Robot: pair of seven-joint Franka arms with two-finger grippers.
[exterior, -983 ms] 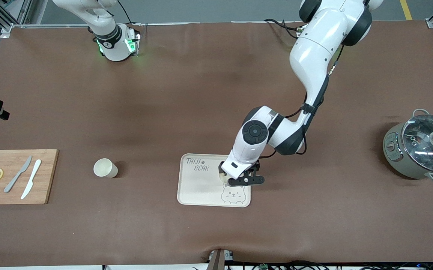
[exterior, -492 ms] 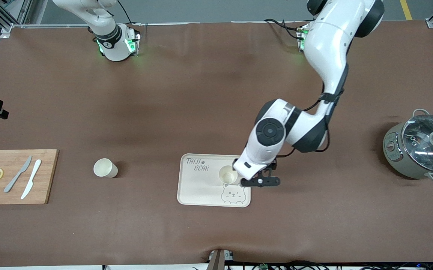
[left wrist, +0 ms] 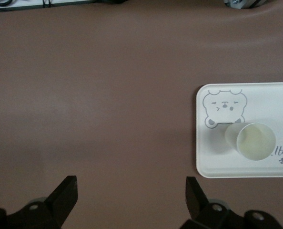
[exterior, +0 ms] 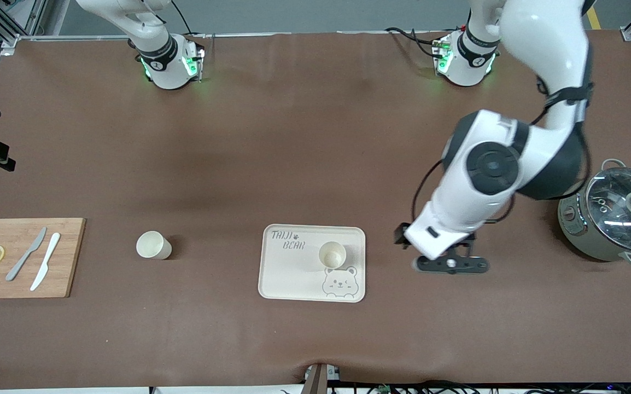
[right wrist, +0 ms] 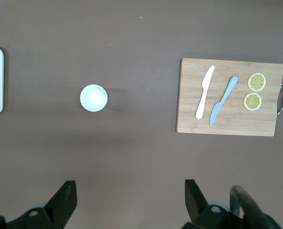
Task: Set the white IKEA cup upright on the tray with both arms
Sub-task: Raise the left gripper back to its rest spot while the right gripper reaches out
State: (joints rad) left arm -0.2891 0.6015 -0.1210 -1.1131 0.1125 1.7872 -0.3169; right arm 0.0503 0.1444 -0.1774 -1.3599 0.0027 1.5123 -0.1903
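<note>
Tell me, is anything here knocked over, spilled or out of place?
Nothing stands out. One cup stands upright on the tray; another stands upright on the table between tray and cutting board. No spills.

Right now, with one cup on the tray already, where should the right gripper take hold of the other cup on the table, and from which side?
Probably from straight above, across the rim. The loose cup stands upright, mouth up, with no handle and bare table all around. Drop the open right gripper so one finger goes inside the mouth and one outside, pinching the wall, or straddle the whole body if the jaws span it.
</note>
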